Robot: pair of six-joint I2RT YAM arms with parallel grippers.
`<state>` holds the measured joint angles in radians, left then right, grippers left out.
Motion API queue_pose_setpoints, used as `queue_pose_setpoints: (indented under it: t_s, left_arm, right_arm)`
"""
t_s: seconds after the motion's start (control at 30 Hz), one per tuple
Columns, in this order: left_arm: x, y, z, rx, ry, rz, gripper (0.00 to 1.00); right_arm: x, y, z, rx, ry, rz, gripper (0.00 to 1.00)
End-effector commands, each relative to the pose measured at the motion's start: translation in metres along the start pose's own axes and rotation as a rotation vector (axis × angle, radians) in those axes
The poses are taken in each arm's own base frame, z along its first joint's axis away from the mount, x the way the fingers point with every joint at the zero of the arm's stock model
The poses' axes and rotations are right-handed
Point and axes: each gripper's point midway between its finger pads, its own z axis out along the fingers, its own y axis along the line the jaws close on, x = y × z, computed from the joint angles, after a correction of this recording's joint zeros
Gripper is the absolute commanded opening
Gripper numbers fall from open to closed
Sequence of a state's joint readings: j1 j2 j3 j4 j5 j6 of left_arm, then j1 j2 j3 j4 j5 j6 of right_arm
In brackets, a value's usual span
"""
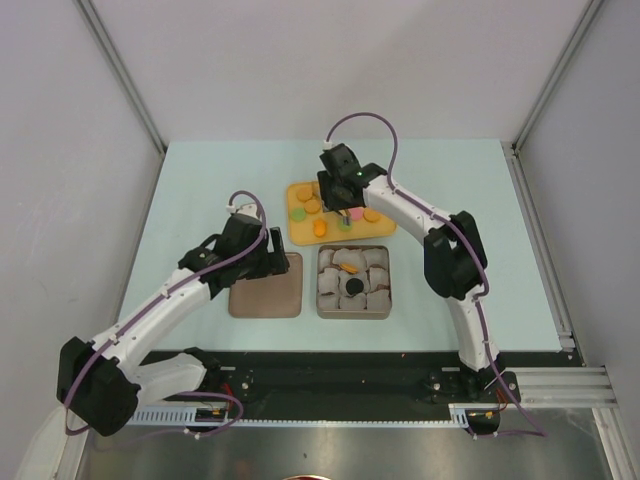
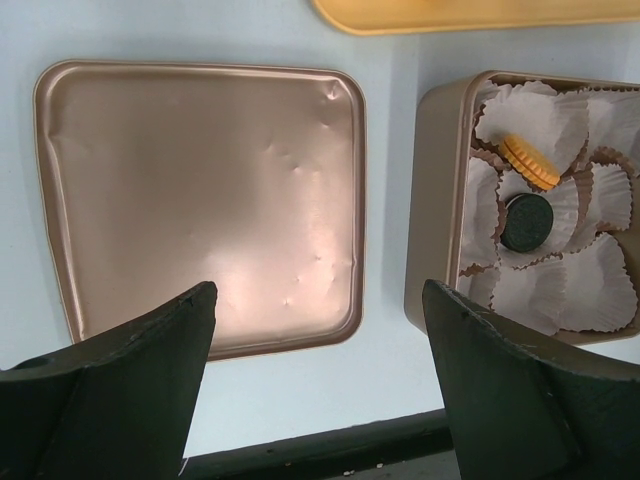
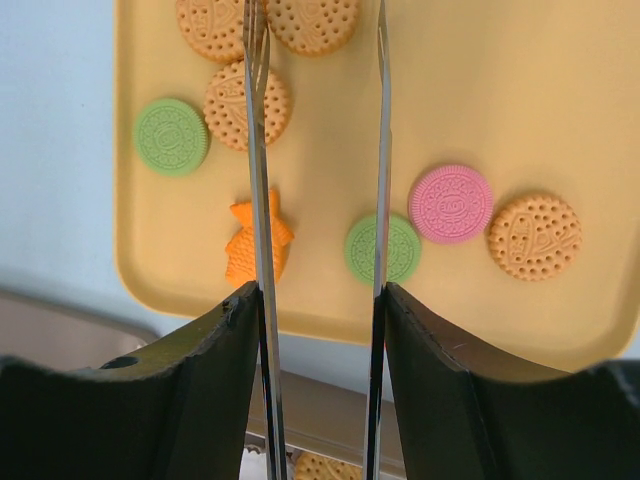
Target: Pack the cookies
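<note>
Several cookies lie on a yellow tray [image 3: 480, 100]: round orange ones [image 3: 534, 236], a pink one [image 3: 451, 203], two green ones [image 3: 172, 136] and an orange shaped one [image 3: 238, 255]. My right gripper [image 3: 318, 295] hovers over them, shut on metal tongs [image 3: 381, 150]. The blades stand apart and their tips run out of view. An orange cookie [image 2: 530, 160] and a black cookie [image 2: 527, 221] sit in white paper cups inside the gold tin [image 2: 430, 200]. My left gripper [image 2: 320, 300] hangs open over the lid, holding nothing.
The tin's flat lid [image 2: 200, 190] lies left of the tin [image 1: 322, 312], inner side up. The yellow tray [image 1: 385, 232] sits just behind the tin. A black rail runs along the table's near edge. Grey walls close in both sides.
</note>
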<state>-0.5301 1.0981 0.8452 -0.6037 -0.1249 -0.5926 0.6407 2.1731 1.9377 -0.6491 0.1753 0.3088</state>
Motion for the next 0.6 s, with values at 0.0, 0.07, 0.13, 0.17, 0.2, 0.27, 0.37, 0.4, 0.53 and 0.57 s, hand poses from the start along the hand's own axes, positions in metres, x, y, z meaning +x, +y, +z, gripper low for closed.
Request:
queue_pose_setpoints:
  t_s: [0.0, 0.07, 0.13, 0.17, 0.2, 0.27, 0.37, 0.4, 0.53, 0.57]
  left_arm:
    - [-0.001, 0.001, 0.002, 0.005, -0.006, 0.012, 0.88]
    - [-0.002, 0.001, 0.002, 0.004, -0.006, 0.012, 0.88]
    - [-0.001, 0.002, 0.003, 0.000, -0.003, 0.011, 0.88]
    - [0.000, 0.003, 0.003, 0.000, -0.002, 0.011, 0.88]
    - [-0.001, 0.002, 0.003, 0.001, -0.005, 0.012, 0.88]
    - [0.000, 0.003, 0.003, -0.002, -0.003, 0.012, 0.88]
    - [0.001, 0.004, 0.003, -0.005, -0.001, 0.011, 0.88]
    - [0.000, 0.004, 0.003, -0.004, -0.002, 0.010, 0.88]
    - [0.000, 0.003, 0.004, 0.000, -0.001, 0.007, 0.88]
    - [0.000, 0.002, 0.004, 0.000, 0.000, 0.008, 0.88]
  right_arm:
    - [-0.011, -0.001, 0.003, -0.006, -0.030, -0.010, 0.55]
    - [-0.008, -0.002, 0.008, -0.003, -0.022, -0.009, 0.55]
    - [-0.005, -0.003, 0.012, -0.001, -0.010, -0.010, 0.55]
    - [-0.003, -0.004, 0.017, 0.001, -0.001, -0.010, 0.55]
    - [-0.003, -0.005, 0.018, 0.001, 0.003, -0.008, 0.55]
    - [0.001, -0.007, 0.023, 0.007, 0.017, -0.010, 0.54]
    - [0.004, -0.008, 0.024, 0.000, 0.030, -0.008, 0.53]
    - [0.005, -0.009, 0.024, 0.004, 0.033, -0.009, 0.51]
    - [0.000, -0.011, 0.014, 0.000, 0.016, 0.005, 0.43]
    - [-0.002, -0.011, 0.011, -0.002, 0.009, 0.007, 0.41]
